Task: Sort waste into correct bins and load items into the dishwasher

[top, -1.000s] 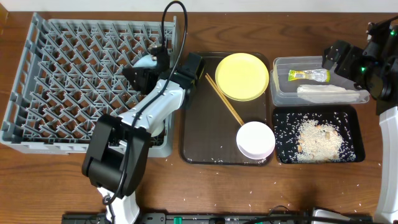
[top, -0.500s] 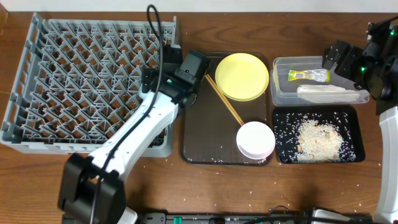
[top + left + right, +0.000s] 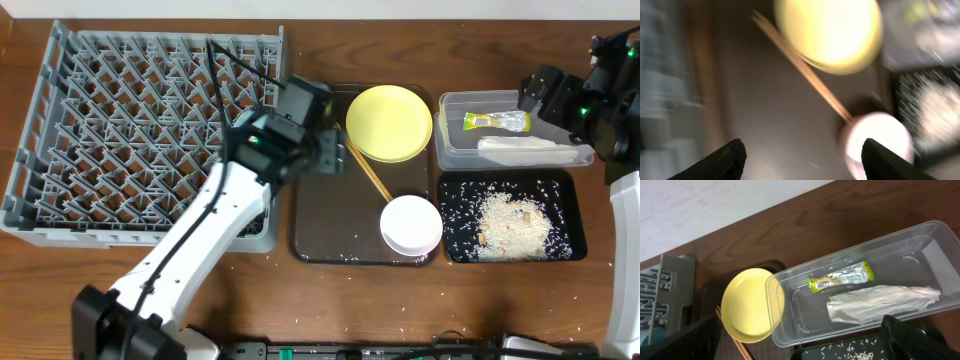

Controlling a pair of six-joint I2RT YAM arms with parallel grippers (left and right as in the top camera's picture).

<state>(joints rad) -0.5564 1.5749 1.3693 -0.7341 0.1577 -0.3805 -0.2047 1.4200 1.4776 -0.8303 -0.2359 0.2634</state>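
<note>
My left hand [image 3: 802, 152] hangs part open and empty over the brown tray [image 3: 320, 225]. There the chopsticks [image 3: 362, 166] lie slantwise between the yellow plate [image 3: 389, 122] and the white bowl [image 3: 411, 223]. Closing off-centre could pinch only one thin stick, or flick both onto the bench [image 3: 330, 300].

overhead and right wrist views evenly lit and sharp, shadows soft; left wrist view heavily motion-blurred, the yellow plate [image 3: 827, 35] and what seems a white bowl [image 3: 880, 142] smeared into glare
</note>
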